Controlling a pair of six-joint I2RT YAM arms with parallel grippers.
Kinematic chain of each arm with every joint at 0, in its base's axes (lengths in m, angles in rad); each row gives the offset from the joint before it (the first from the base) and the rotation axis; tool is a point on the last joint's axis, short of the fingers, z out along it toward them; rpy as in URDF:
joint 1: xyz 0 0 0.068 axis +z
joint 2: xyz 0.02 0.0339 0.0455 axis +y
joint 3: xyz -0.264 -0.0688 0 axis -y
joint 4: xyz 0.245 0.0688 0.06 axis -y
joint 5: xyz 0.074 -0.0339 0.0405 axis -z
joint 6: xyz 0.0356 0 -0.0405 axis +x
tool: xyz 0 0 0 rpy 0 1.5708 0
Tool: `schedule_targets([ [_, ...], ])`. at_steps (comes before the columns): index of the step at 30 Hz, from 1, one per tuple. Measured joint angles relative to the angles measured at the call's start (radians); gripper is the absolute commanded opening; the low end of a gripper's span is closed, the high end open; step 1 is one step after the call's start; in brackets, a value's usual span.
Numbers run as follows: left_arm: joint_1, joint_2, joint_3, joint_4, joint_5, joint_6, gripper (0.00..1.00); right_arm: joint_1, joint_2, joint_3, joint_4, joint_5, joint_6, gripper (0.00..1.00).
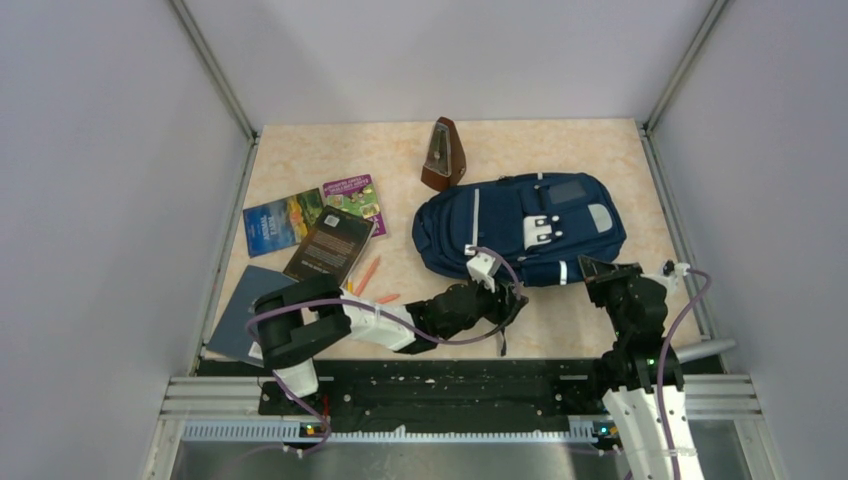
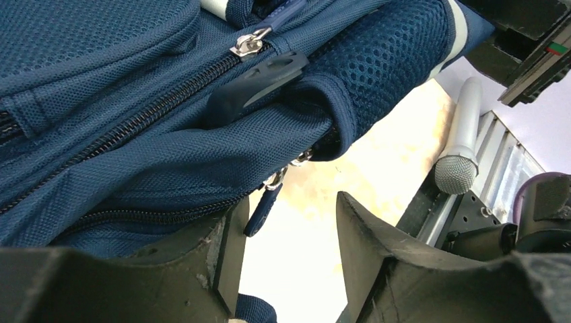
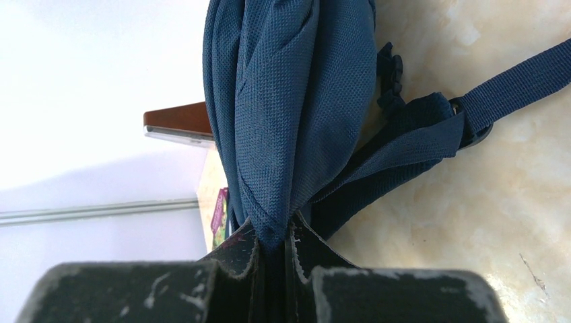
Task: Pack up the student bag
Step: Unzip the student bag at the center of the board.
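Navy fabric of the student bag (image 3: 283, 101) is pinched tight between the jaws of my right gripper (image 3: 275, 243); my left gripper (image 2: 288, 207) (just beside a zipper pull (image 2: 260, 211)) has its jaws apart.

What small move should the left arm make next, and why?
Probably nudge the open left gripper toward the dangling zipper pull and close on it: the right gripper holds the student bag by its fabric, and the zip looks shut.

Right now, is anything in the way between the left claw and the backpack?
No, nothing visible. The left gripper is open right at the student bag's near edge, with only the bag's own zipper pull hanging between its jaws. The right gripper is shut on the bag's fabric.
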Motion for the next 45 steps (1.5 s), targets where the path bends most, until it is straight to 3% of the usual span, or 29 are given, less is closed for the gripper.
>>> schedule_targets([
  [6,-0.001,0.012,0.033,-0.056,-0.054,-0.011,0.58,0.0,0.0,0.0,0.002,0.0,0.0,0.0],
  [10,-0.001,0.017,0.038,-0.074,-0.087,-0.031,0.28,0.0,0.0,0.0,0.003,0.001,0.0,0.0],
  [14,0.0,0.019,0.038,-0.08,-0.104,-0.033,0.1,0.0,0.0,0.0,0.003,0.002,0.0,0.0],
  [18,-0.003,0.019,0.039,-0.079,-0.108,-0.039,0.22,0.0,0.0,0.0,0.003,0.002,0.0,0.0],
  [27,-0.003,0.019,0.039,-0.076,-0.119,-0.039,0.38,0.0,-0.001,-0.012,0.011,0.004,0.0,0.0],
  [31,-0.003,0.019,0.039,-0.072,-0.131,-0.043,0.53,0.0,-0.001,-0.012,0.011,0.004,0.0,0.0],
  [34,-0.003,0.019,0.039,-0.068,-0.141,-0.05,0.57,0.0,-0.001,-0.012,0.011,0.004,0.0,0.0],
  [45,-0.003,0.033,0.039,-0.054,-0.23,-0.026,0.23,0.0,-0.006,-0.013,0.011,0.01,0.0,0.0],
])
